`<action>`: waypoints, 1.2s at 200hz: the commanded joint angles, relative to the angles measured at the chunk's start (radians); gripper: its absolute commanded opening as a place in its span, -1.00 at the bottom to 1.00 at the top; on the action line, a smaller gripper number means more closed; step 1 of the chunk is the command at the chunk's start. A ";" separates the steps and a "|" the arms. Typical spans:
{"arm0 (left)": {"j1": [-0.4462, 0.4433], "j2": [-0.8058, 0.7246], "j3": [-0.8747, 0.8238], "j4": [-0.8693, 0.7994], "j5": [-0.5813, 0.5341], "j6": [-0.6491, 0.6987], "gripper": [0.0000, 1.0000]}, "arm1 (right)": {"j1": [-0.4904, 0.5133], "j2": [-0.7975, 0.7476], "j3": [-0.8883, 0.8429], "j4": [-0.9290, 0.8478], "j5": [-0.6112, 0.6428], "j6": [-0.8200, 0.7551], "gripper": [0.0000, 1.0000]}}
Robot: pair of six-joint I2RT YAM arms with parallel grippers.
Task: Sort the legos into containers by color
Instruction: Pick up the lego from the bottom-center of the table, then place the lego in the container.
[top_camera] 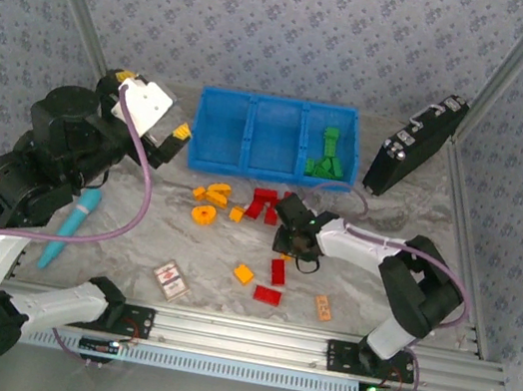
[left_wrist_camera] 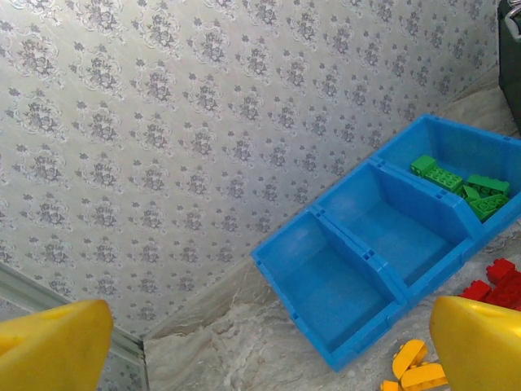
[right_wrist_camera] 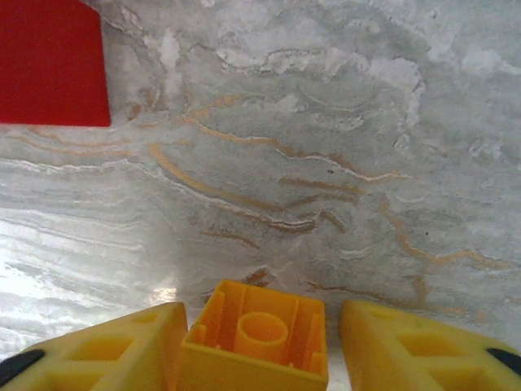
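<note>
The right gripper (top_camera: 293,238), low over the middle of the grey marbled table (top_camera: 222,249), has its yellow fingers (right_wrist_camera: 122,350) closing around a small orange-yellow plastic brick (right_wrist_camera: 254,334). The left gripper (top_camera: 156,106) hangs wide open and empty at the far left, beside the bright blue three-compartment plastic bin (top_camera: 268,171). Green bricks (top_camera: 329,155) lie in its right compartment.

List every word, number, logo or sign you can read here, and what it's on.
No text here can be read.
patterned card: printed marks, too small to read.
small orange tag: too small to tell.
black case: no legible label.
</note>
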 commanded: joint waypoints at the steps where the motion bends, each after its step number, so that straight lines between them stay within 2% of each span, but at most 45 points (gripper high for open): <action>1: -0.004 -0.024 -0.007 0.038 -0.020 0.011 1.00 | 0.006 0.045 0.034 0.002 -0.003 -0.020 -0.08; 51: -0.004 -0.039 -0.011 0.039 -0.019 0.014 1.00 | 0.028 0.032 0.140 -0.061 0.024 -0.070 -0.27; 89: -0.004 -0.073 0.002 0.026 0.011 0.005 1.00 | 0.061 0.052 0.453 -0.169 0.075 -0.239 -0.30; 145: -0.003 -0.125 -0.060 0.046 -0.010 0.052 1.00 | 0.088 0.331 0.955 -0.300 0.056 -0.550 -0.33; 187: -0.004 -0.148 -0.094 0.039 -0.001 0.096 1.00 | 0.054 0.561 1.255 -0.317 0.046 -0.657 -0.34; 213: -0.004 -0.158 -0.112 0.030 0.015 0.110 1.00 | 0.032 0.661 1.347 -0.253 0.043 -0.693 -0.33; 240: -0.005 -0.169 -0.136 0.023 0.045 0.128 1.00 | 0.034 0.705 1.324 -0.140 0.089 -0.716 -0.31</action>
